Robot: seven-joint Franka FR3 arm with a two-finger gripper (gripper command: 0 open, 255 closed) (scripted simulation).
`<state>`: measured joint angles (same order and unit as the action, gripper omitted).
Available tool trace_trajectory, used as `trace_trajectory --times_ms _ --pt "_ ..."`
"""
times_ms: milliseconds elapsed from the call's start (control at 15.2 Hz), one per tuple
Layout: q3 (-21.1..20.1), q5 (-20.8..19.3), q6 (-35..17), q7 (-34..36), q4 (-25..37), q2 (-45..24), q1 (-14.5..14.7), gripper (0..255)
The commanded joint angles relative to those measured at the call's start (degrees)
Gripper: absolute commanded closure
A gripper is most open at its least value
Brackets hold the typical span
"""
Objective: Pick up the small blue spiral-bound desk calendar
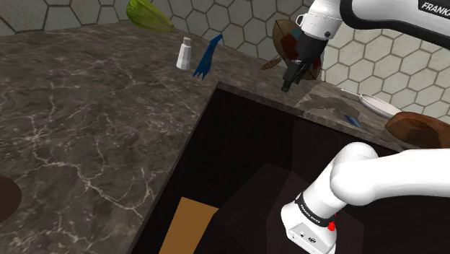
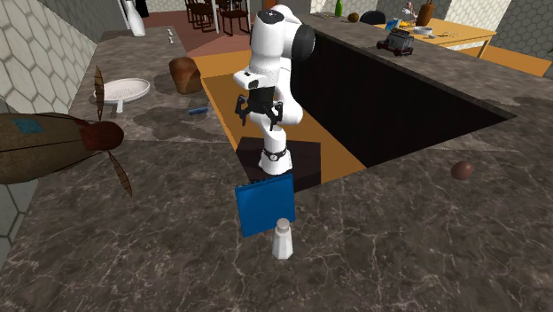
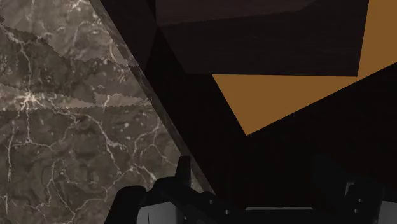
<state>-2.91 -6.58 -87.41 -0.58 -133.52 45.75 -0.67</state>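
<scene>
Shoulder view: my gripper point(image 1: 294, 78) wide, empty, well apart from calendar point(image 1: 207, 58); should descend straddling its thin top edge.

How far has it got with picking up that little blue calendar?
Nothing looks done yet. The blue calendar stands on the dark veined counter beside a white shaker, untouched. The jaws are open and empty, and hang over the counter's edge by the dark gap, apart from the calendar. Left to do: reach it, close on it, lift it.
</scene>
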Motion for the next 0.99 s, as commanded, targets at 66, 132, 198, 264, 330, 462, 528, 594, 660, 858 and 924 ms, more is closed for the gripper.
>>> trace_trajectory --times_ms 66,132,198,264,330,462,528,594,660,858,924 --pt "-1.0 1.3 -0.4 2.9 1.4 -1.8 -0.5 0" --pt "-1.9 2.5 -0.8 5.7 2.8 -3.7 -1.0 0" --pt "-2.8 3.6 -1.2 8.5 4.3 -5.6 -1.5 0" --pt "-3.7 4.6 -1.6 11.3 5.9 -7.6 -2.0 0" --pt "-4.5 5.6 -2.0 14.0 7.6 -9.5 -2.6 0" --pt "-6.0 7.3 -2.6 19.4 11.1 -13.5 -3.6 0" --pt "-6.7 8.0 -3.0 22.1 13.0 -15.5 -4.2 0" --pt "-7.3 8.6 -3.2 24.8 15.0 -17.5 -4.7 0" --pt "-7.9 9.2 -3.5 27.4 17.0 -19.5 -5.3 0" --pt "-9.5 10.4 -4.1 35.2 23.3 -25.7 -6.7 0" --pt "-9.9 10.7 -4.2 37.8 25.6 -27.7 -7.2 0"
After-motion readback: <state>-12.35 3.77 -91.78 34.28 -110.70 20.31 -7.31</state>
